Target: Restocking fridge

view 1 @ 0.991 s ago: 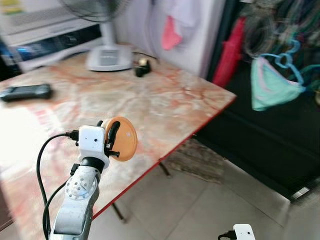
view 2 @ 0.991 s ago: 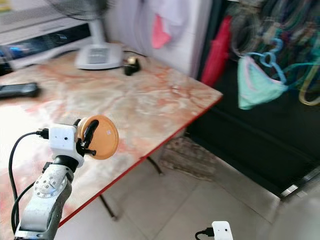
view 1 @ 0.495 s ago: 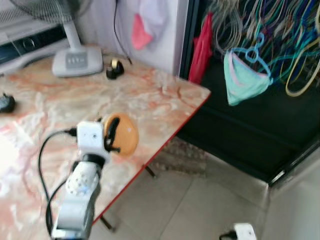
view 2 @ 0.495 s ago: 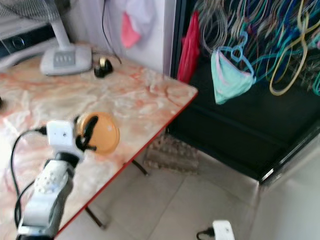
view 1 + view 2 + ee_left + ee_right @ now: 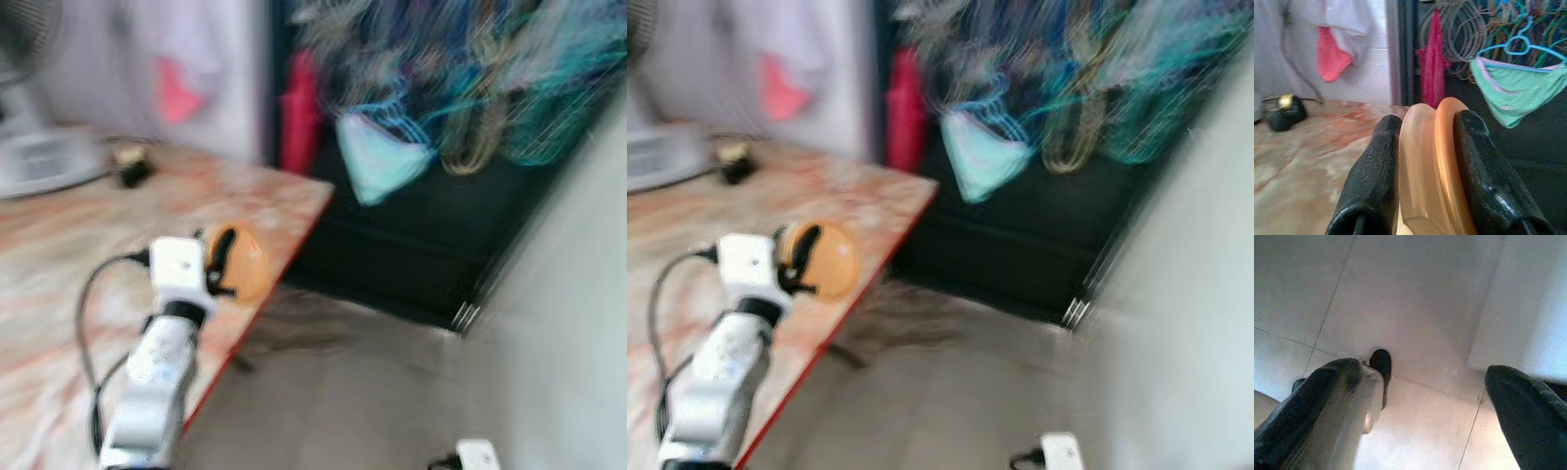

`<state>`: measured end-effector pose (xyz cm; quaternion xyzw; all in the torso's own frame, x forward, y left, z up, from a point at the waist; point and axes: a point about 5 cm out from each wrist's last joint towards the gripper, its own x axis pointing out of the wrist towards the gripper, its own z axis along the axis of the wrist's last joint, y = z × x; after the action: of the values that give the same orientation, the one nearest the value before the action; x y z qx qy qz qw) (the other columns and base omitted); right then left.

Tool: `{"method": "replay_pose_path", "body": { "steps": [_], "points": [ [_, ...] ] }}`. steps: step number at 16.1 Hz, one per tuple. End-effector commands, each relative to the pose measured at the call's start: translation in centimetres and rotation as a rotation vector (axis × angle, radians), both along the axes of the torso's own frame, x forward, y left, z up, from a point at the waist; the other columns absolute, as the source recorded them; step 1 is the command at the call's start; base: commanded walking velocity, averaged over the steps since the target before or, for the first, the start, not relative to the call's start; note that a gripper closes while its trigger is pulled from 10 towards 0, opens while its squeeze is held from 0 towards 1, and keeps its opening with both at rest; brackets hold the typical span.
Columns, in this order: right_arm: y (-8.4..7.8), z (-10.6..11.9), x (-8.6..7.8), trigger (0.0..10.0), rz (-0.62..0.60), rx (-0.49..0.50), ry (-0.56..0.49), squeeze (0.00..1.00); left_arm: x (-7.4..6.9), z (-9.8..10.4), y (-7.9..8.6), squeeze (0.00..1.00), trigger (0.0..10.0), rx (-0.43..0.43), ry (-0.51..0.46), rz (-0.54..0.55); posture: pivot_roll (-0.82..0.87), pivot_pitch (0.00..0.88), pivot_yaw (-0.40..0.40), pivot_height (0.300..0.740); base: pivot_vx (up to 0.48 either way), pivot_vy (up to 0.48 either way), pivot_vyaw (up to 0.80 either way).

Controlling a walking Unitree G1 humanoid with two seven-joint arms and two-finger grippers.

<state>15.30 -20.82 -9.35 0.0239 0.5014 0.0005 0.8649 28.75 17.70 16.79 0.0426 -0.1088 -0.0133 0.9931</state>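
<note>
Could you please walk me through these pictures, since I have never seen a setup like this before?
This is a humanoid robot with silver arms; each ends in an end effector of two long black fingers. The two blurred pictures come from the stereo camera on its head; the blur suggests the robot is moving. The other two come from cameras on its wrists.

The left end effector is shut on a flat round orange plastic lid, held on edge above a pink marbled table. On that table stand a white fan base and a small dark object. Beyond the table's corner, a mint green garment hangs among coloured hangers.

The right end effector hangs open over the pale tiled floor.
</note>
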Motion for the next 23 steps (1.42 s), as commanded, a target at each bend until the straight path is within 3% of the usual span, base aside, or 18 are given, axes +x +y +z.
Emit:
{"method": "replay_pose_path", "body": {
  "steps": [1, 12, 23],
  "points": [
    [-0.2, 0.0, 0.0, 10.0, 0.003, -0.003, 0.003, 0.00, 0.1, 0.4, -0.4, 0.00, 10.0, -0.006, -0.021, -0.013, 0.07, 0.000, -0.003, 0.740, 0.000, 0.000, -0.80],
    [0.0, 0.0, 0.0, 10.0, 0.001, 0.001, 0.004, 0.00, 0.3, 0.2, -0.6, 0.00, 10.0, -0.009, -0.009, -0.024, 0.06, 0.000, -0.002, 0.740, 0.000, 0.000, -0.80],
    [0.0, 0.0, 0.0, 10.0, -0.008, 0.003, 0.003, 0.00, 0.4, -1.2, 0.5, 0.00, 10.0, -0.020, 0.048, 0.012, 0.05, 0.000, 0.009, 0.740, 0.000, 0.000, -0.80]
  ]
}}
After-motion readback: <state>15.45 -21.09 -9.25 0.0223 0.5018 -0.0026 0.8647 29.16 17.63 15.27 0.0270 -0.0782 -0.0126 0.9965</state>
